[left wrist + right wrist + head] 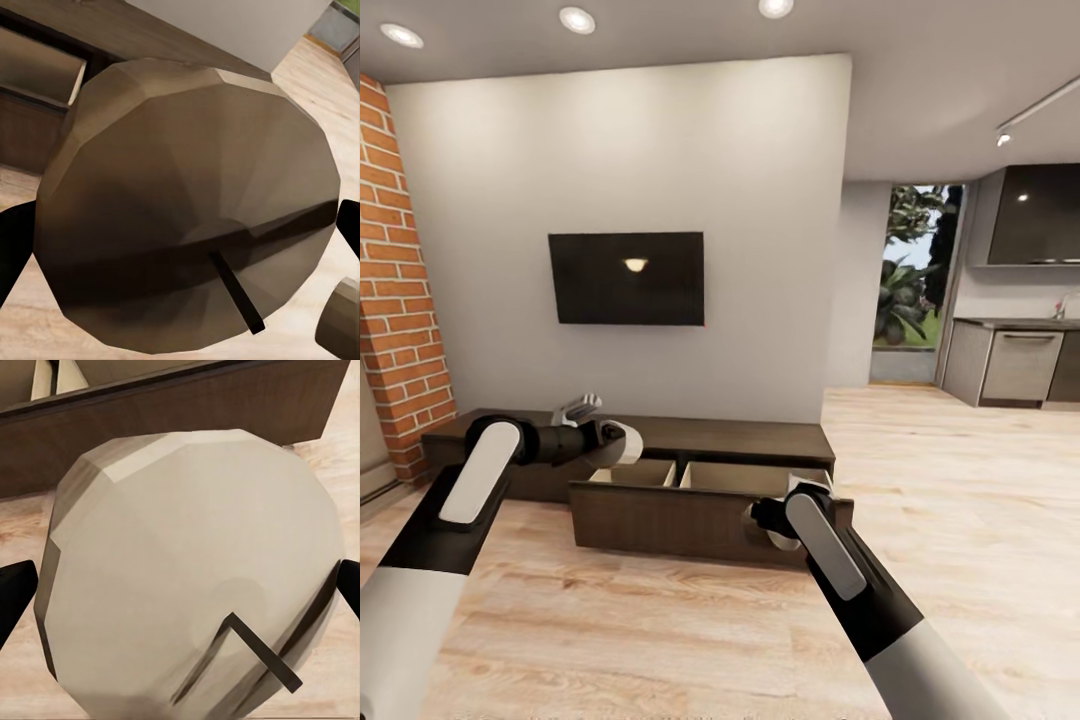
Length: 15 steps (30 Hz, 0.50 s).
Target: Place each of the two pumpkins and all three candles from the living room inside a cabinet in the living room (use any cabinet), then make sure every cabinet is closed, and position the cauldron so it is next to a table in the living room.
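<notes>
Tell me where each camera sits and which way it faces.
Head: up on the robot, facing the cabinet with its drawer pulled out; both arms show.
Left wrist: on the left arm, facing its held candle; dark fingertips show.
Right wrist: on the right arm, facing its candle; fingertips show.
Shared: all three see the cabinet.

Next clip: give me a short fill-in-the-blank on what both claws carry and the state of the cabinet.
1. Each claw, left claw and right claw, is shut on a ____.
2. The cabinet's front is pulled ____.
3. Above the cabinet, a ____ hangs on the wall.
4. The left-hand wall is made of ____.

Missing words: candle; open; television; brick
</notes>
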Tool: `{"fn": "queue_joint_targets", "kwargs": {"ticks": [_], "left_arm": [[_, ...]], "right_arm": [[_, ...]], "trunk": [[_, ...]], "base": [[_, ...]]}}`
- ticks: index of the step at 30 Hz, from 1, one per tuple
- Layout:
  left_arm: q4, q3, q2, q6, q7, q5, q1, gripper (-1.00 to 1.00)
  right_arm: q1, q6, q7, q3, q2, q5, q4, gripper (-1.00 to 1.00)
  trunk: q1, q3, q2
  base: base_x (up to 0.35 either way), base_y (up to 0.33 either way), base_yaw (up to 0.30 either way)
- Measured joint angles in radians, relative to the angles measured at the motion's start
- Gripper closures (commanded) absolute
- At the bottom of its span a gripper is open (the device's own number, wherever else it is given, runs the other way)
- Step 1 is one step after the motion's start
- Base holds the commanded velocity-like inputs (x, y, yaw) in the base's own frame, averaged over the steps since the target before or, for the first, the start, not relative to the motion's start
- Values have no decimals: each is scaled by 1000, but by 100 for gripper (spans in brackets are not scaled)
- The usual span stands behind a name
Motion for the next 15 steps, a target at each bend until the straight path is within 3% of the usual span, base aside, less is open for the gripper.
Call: {"fn": "queue_joint_targets", "kwargs": {"ticks": [7, 13, 15], "left_arm": [[-31, -3, 7, 0, 0, -1, 0, 100], [-34, -6, 7, 0, 2, -3, 0, 100], [-34, -22, 7, 0, 12, -2, 0, 100]], "right_arm": [[-1, -2, 0, -3, 0, -3, 15, 100], [-3, 0, -2, -5, -5, -2, 21, 100], [-3, 1, -3, -5, -12, -2, 21, 100]], "trunk": [[0, -11, 0], [0, -21, 0], [0, -24, 0]], "base": [[50, -25, 0], [214, -168, 0], [242, -201, 0]]}}
